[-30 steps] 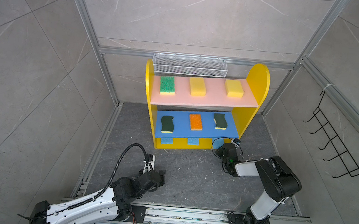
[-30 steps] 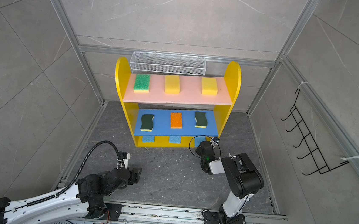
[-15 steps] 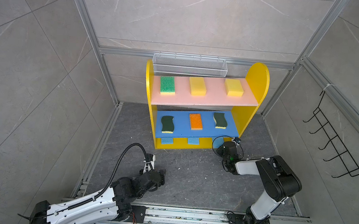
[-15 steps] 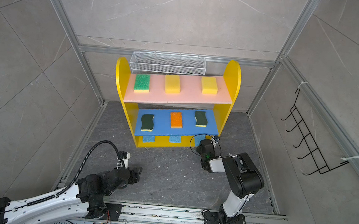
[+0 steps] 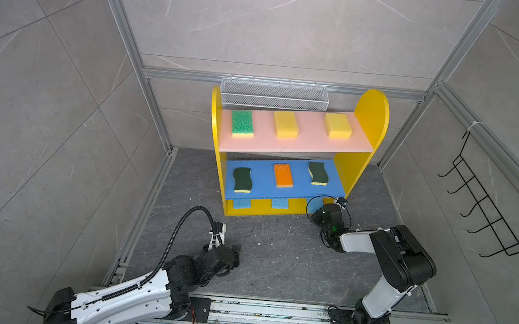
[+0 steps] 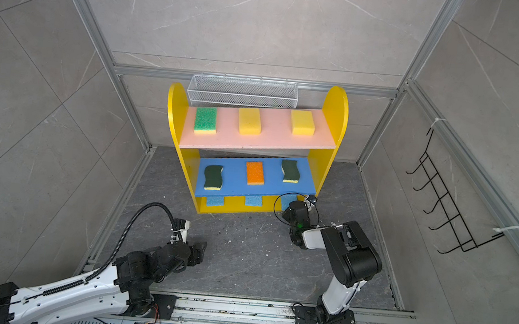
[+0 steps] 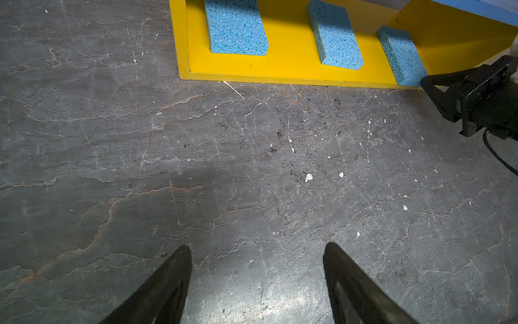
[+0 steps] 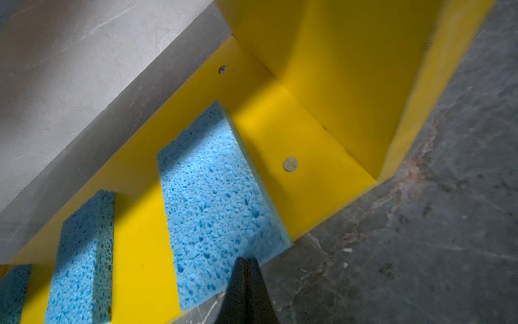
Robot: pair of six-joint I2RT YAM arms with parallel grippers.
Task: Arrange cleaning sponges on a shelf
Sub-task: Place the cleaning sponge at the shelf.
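1. Left gripper [image 7: 257, 246]: nearest the front rail and low over the dark stone floor [image 5: 275, 254]. Its jaws are spread wide with nothing between them, and it is well apart from the shelf [image 5: 372, 115].
2. Right gripper [image 8: 245, 262]: further in, at the front edge of the yellow base [image 7: 280, 67], near the shelf's side panel on the right arm's side. Its jaws are pressed together and hold nothing. The tip lies at the near edge of the right light-blue sponge [image 8: 215, 196] — contact cannot be confirmed.
3. Yellow base: three thin sponges lie flat in a row, spaced apart. Alongside the right one are the middle light-blue sponge [image 7: 335, 36] and the left light-blue sponge [image 7: 235, 28]. In both top views the board above partly covers them.
4. Blue lower board [image 5: 262, 185]: the orange-topped sponge [image 5: 283, 175] lies in the middle, between the two dark-green wavy sponges [image 5: 242, 180] [image 5: 317, 173]. None of the three touch.
5. Pink upper board [image 5: 311, 140]: the green-topped sponge [image 5: 242, 123] lies toward the left arm's side. The two yellow block sponges [image 5: 285, 124] [image 5: 338, 125] take the middle and the right. All three lie flat and apart.
6. Behind the shelf: a white mesh basket [image 5: 273, 97] hangs on the back wall — a black wire hook rack [image 5: 485, 205] hangs on the side wall.
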